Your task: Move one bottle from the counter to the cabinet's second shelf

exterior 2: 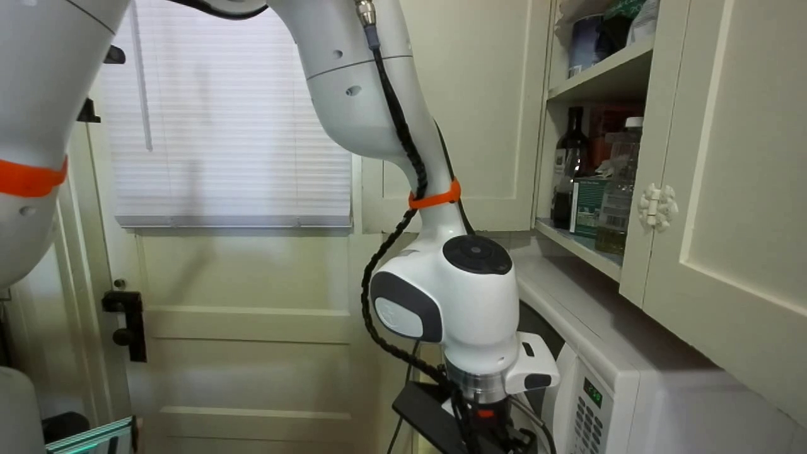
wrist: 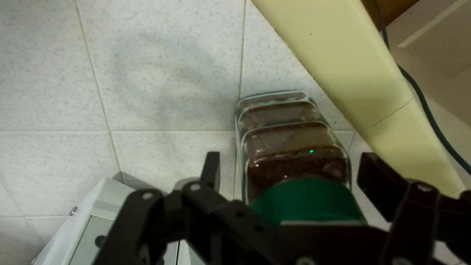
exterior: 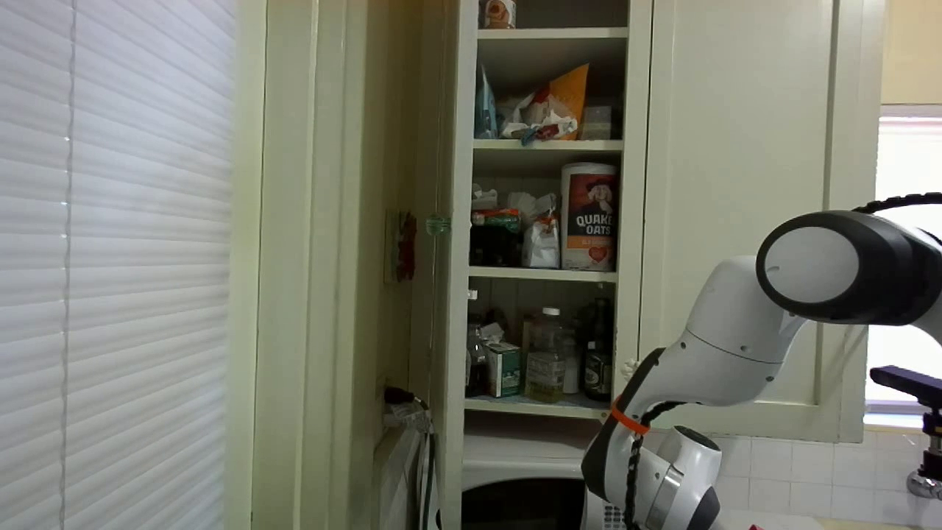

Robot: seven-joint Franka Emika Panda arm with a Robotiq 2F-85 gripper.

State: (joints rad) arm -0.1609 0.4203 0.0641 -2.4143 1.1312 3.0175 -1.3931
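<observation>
I see end effector (wrist: pixel 289 169) with jaws apart, one each side of clear bottle (wrist: pixel 287 134), gap showing on both sides. Green cap (wrist: pixel 309 200) faces my camera, dark brown contents (wrist: pixel 294 167) below. Speckled tiled tabletop (wrist: pixel 169 84) beneath; cream edging (wrist: pixel 368 95) runs diagonally, close to bottle. Corner of white box (wrist: pixel 95 221) juts in, lower left. Dark cable (wrist: pixel 427 105) curves past edging.

Bends arm (exterior 2: pixel 372 116) downward w/ wrist (exterior 2: pixel 480 306) approx. vert.; points gripper (wrist: pixel 289 173) down w/ both fingers (wrist: pixel 212 171) spread well apart.
</observation>
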